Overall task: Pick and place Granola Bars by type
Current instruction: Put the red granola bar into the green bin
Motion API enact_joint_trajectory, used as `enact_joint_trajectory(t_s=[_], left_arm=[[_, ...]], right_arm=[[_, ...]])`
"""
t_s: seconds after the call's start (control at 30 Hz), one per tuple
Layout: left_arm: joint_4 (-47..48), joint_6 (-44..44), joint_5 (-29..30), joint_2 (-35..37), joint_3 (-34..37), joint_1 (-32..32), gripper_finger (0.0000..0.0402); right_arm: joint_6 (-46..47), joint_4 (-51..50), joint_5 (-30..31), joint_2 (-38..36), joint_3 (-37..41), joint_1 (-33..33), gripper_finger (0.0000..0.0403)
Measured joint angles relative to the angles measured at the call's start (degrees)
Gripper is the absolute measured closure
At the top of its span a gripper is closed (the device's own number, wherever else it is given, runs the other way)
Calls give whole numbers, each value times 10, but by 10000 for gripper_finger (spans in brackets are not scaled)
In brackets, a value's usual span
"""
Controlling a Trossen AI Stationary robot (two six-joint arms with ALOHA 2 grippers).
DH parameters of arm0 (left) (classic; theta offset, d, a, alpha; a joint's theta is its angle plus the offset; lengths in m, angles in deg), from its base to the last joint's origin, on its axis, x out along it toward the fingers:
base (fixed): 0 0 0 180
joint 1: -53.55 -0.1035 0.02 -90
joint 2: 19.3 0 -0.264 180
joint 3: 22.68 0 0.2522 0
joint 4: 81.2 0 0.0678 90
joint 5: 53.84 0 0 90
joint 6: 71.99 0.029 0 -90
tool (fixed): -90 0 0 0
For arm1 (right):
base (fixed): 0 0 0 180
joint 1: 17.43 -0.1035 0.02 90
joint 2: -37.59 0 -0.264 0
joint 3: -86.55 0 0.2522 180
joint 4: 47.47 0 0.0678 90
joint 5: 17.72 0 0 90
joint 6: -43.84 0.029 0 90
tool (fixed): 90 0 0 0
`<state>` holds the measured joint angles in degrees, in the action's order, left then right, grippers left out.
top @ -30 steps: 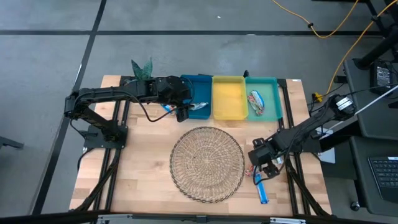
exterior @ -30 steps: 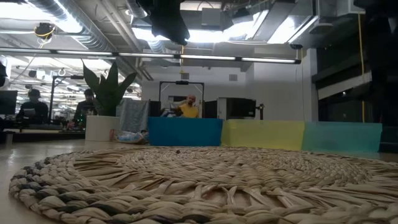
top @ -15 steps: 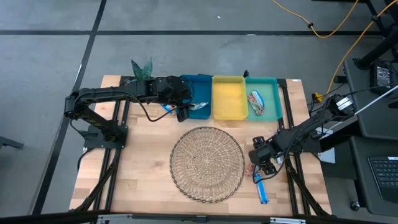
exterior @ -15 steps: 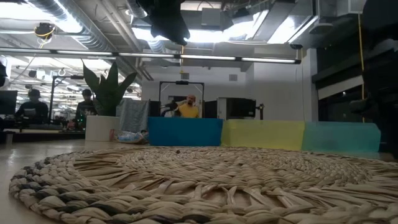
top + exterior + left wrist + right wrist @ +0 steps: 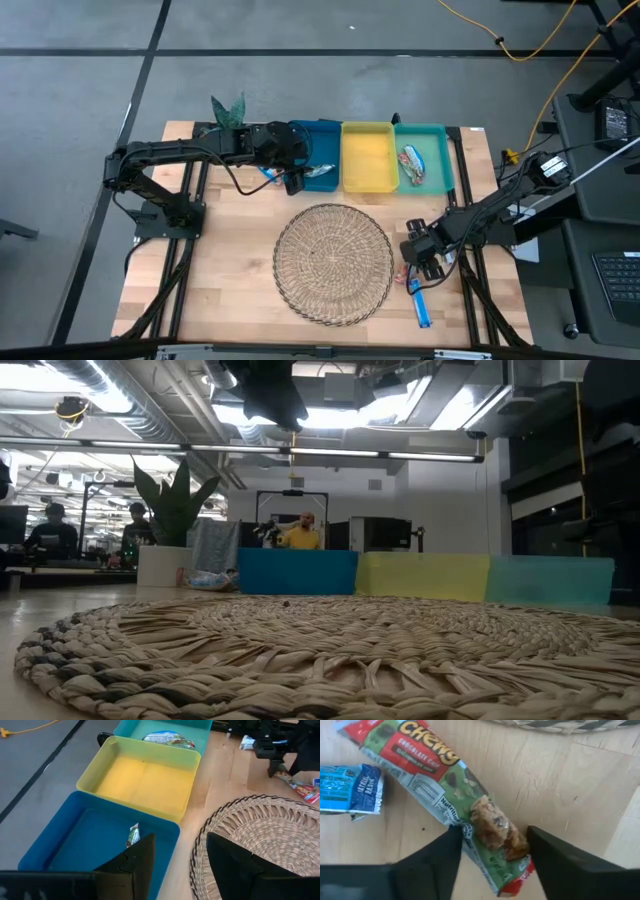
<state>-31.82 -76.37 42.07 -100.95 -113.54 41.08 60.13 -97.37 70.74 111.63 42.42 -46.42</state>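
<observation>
My right gripper point(image 5: 424, 262) is open, low over the table to the right of the round wicker mat point(image 5: 333, 263). Its fingers stand on either side of one end of a red-green granola bar point(image 5: 451, 785), which lies flat on the wood. A blue bar point(image 5: 351, 790) lies beside it and also shows in the high view point(image 5: 421, 311). My left gripper point(image 5: 182, 865) is open and empty above the blue tray's near wall point(image 5: 167, 837). One bar point(image 5: 133, 835) lies in the blue tray. A wrapped bar lies in the teal tray point(image 5: 421, 158). My right gripper's fingers point(image 5: 432, 862) point down beside the red-green bar's end point(image 5: 495, 832) and lie across the bar. Whether they touch the wrapper, I cannot tell. The bar lies flat on the table.
The yellow tray point(image 5: 368, 158) stands between the blue and teal trays at the far edge. A shiny wrapper point(image 5: 270, 172) lies on the table left of the blue tray. A potted plant point(image 5: 228, 110) stands at the far left. People show in the room behind point(image 5: 300, 535).
My right arm has shifted a little by the red-green bar and now shows as a dark shape at the low view's right edge. The bars and trays stay where they were.
</observation>
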Motion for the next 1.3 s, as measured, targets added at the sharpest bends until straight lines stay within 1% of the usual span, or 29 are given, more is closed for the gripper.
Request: enact_joint_trajectory(t_s=[0.2, 0.27, 0.37, 0.6, 0.93, 1.13, 1.3], left_arm=[[0, -5, 11, 0, 0, 0, 231], [0, -5, 11, 0, 0, 0, 231], [0, -5, 11, 0, 0, 0, 231], [0, -11, 11, 0, 0, 0, 231], [0, -24, 26, 0, 0, 0, 231], [1, -24, 26, 0, 0, 0, 231], [1, -24, 26, 0, 0, 0, 231]], right_arm=[[2, 0, 0, 0, 0, 0, 274], [2, 0, 0, 0, 0, 0, 293], [18, 0, 0, 0, 0, 0, 311], [88, -14, -1, 0, -16, 0, 318], [134, -26, -1, 0, -42, 3, 318], [133, -73, -16, 0, -94, 34, 318], [104, -93, -15, 0, -154, 75, 318]])
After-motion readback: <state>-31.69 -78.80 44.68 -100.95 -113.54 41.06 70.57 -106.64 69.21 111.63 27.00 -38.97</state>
